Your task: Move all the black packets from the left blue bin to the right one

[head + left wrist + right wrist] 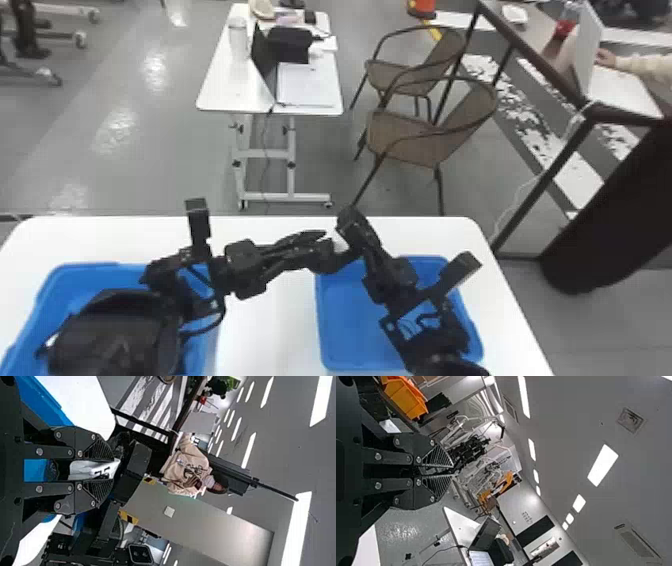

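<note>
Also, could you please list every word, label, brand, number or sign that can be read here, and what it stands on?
None can be read.
White item in the left hand: dark marks, too unclear to quote.
Left arm's cover: faint mark, not legible.

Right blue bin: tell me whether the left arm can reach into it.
Probably: the left pincer hangs by the far left of the bin, though the right arm stretches over it and could crowd the way.
</note>
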Tool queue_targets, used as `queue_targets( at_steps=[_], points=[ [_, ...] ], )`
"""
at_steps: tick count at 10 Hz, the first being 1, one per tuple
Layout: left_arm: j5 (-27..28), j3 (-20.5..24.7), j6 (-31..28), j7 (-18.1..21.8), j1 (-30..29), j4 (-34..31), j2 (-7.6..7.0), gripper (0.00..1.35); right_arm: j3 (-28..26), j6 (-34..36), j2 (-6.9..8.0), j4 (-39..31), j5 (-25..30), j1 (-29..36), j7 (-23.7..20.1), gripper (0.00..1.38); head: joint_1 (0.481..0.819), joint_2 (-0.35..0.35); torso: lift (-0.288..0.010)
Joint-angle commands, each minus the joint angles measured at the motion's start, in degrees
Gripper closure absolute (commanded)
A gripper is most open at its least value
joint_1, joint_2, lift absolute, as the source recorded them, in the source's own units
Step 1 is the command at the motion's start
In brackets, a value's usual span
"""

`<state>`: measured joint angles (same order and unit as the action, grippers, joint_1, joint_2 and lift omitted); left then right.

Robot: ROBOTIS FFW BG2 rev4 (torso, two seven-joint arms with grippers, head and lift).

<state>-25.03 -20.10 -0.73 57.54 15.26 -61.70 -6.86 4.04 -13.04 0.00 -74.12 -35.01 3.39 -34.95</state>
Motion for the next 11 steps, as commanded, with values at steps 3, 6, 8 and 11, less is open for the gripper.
queue_targets(
  at_steps=[3, 6, 8, 11],
  points=[
    [0.95, 1.2, 0.73, -0.59, 0.38, 0.0, 0.09, 0.98, 0.09, 0.04, 0.05, 0.02, -1.02, 0.04, -0.99, 1.28, 0.695, -0.149, 0.0],
    [0.25, 1.55, 1.79, -4.37, -1.38, -0.09, 0.35, 0.63, -0.97, 0.04, 0.05, 0.38, -0.58, 0.04, -0.99, 1.29, 0.695, -0.147, 0.0],
    [0.42, 2.78, 2.84, -5.95, -3.05, -0.53, -0.53, 0.08, -3.43, -1.11, 0.05, 4.51, 1.7, -1.46, -0.55, 1.29, 0.695, -0.148, 0.0],
    [0.25, 10.08, 3.11, -13.59, -11.39, -13.54, -4.66, 0.14, -8.79, -1.63, 0.05, 17.08, 4.96, -5.15, -0.55, 1.29, 0.695, -0.145, 0.0]
  ],
)
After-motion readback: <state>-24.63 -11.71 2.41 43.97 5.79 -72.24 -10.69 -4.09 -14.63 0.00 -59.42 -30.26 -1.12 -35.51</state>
